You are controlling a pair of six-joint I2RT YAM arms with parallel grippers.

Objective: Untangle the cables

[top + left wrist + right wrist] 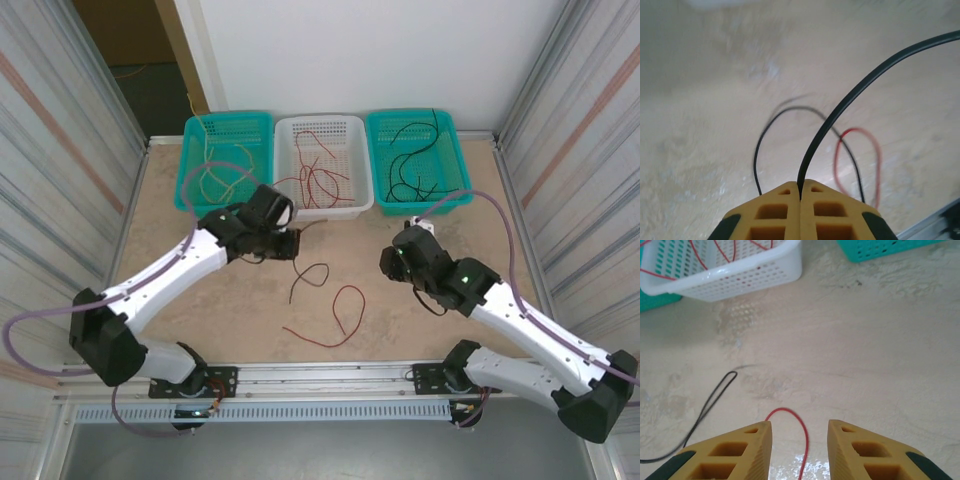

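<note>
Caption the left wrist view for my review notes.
Left gripper shut on a black cable, with a red cable looped on the table beyond.

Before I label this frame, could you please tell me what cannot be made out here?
- Left wrist: the black cable, pinched in the shut left gripper, runs off the right edge, its end cut off.
- Right wrist: the red cable leaves the bottom edge between the fingers of the open right gripper; contact unclear.
- Top external: the grip itself is too small to see.
</note>
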